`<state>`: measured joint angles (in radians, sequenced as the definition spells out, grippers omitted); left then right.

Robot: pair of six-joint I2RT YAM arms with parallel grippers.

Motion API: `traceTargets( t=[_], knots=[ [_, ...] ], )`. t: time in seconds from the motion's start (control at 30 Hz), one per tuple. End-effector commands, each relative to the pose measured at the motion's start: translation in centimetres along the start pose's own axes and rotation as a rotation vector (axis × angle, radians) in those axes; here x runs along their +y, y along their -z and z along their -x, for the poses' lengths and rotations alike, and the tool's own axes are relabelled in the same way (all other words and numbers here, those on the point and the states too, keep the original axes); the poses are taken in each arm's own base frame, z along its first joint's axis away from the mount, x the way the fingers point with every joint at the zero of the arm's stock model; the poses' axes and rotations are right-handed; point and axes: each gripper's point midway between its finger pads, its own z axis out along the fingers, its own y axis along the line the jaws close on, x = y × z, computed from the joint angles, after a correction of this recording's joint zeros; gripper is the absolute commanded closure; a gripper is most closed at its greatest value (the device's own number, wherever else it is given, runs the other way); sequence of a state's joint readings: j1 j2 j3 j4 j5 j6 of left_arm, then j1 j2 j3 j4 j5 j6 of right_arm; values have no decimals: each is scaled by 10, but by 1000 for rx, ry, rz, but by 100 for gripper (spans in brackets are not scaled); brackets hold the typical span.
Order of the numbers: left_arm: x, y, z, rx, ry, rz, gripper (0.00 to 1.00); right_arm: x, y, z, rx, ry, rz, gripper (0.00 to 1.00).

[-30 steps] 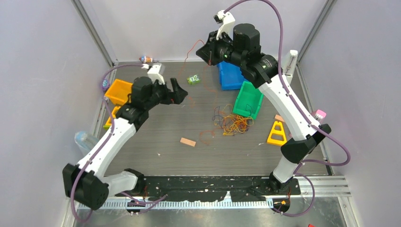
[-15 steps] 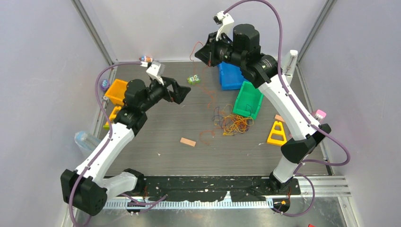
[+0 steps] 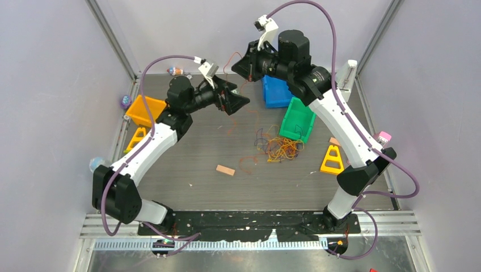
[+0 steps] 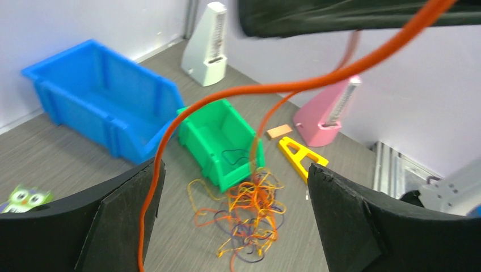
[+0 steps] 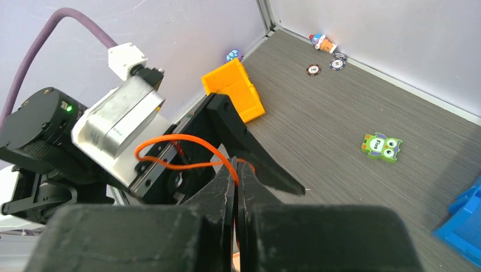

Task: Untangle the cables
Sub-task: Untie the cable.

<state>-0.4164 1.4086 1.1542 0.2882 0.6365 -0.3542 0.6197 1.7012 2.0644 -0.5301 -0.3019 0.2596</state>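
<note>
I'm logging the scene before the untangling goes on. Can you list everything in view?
cables: one tangled pile, orange, yellow and dark purple, mid-table
lifted orange cable: one, orange, raised from the table to the right gripper
blue bin: one, blue, far right
green bin: one, green, beside the cables
orange bin: one, orange, far left
triangular frames: two, yellow, one on each side
blocks: two, tan, one near the pile and one by the right yellow frame
owl card: one, green, far centre
chips: three, dark and grey, by the back wall
metronome-like stands: two, white and pink, right edge
left gripper: one, black, fingers open, by the lifted orange cable
right gripper: one, black, fingers shut on the lifted orange cable
</note>
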Motion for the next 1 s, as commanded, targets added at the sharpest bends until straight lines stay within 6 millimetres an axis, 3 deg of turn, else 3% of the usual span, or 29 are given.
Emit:
traceTargets(
  t=[0.0, 0.03, 0.1, 0.13, 0.17, 0.2, 0.23, 0.3, 0.33, 0.37, 0.4, 0.43, 0.47, 0.5, 0.53, 0.57, 0.6, 0.63, 0.67, 0.7, 0.77, 0.87, 0.93, 0.97],
  knots=[
    [-41, -11, 20, -30, -87, -165, 6, 18, 18, 30, -90, 16, 47, 95],
    [-42, -13, 15, -19, -86, -173, 9, 19, 18, 30, -90, 14, 49, 95],
    [-42, -17, 10, -6, -80, -173, 30, 19, 18, 32, -93, 13, 48, 95],
    [-39, -18, 7, 9, -68, -163, 49, 19, 19, 32, -95, 12, 48, 95],
    [-36, -20, 6, 18, -62, -150, 78, 19, 19, 33, -97, 12, 46, 95],
    [-31, -21, 4, 30, -54, -123, 98, 18, 19, 33, -97, 11, 40, 95],
    [-25, -23, 4, 35, -49, -94, 100, 17, 20, 34, -101, 13, 33, 93],
    [-18, -24, 4, 43, -35, -50, 100, 12, 22, 31, -102, 8, 7, 61],
    [-12, -24, 7, 44, -23, -14, 100, 2, 20, 22, -89, -1, -34, 33],
    [-6, -23, 9, 49, 1, 15, 100, 0, 26, 23, -100, -3, -52, 24],
    [0, -23, 12, 51, 30, 37, 100, -17, 20, 4, -79, -18, -100, 16],
    [8, -21, 19, 44, 61, 57, 100, -18, 31, 4, -101, -29, -111, 13],
    [11, -18, 26, 32, 94, 58, 100, -38, 24, -25, -86, -47, -144, 8],
    [10, -16, 36, 17, 118, 39, 100, -36, 38, -22, -130, -60, -141, 3],
    [10, -13, 44, -2, 134, 28, 100, -46, 42, -42, -158, -82, -145, 1],
    [9, -10, 51, -19, 141, 19, 100, -62, 37, -85, -108, -107, -162, 4],
    [7, -7, 59, -34, 139, 16, 100, -56, 41, -77, -177, -90, -117, 4],
    [6, -5, 66, -41, 137, 18, 100, -64, 37, -110, -130, -99, -112, 5],
    [4, -3, 72, -45, 136, 21, 100, -58, 31, -116, -138, -85, -54, 5],
    [2, -2, 77, -46, 137, 22, 100, -57, 26, -143, -88, -95, -16, 4],
    [-1, 2, 86, -48, 147, 25, 100, -57, 13, -169, -74, -85, 39, 3],
    [-4, 7, 107, -87, 188, 3, 100, -74, -9, -225, 23, -114, -6, 2],
    [-4, 13, 122, -126, 215, -16, 100, -91, -22, -257, 104, -157, -66, 22],
    [-3, 16, 130, -144, 220, -23, 100, -102, -24, -268, 133, -179, -117, 40]
  ],
)
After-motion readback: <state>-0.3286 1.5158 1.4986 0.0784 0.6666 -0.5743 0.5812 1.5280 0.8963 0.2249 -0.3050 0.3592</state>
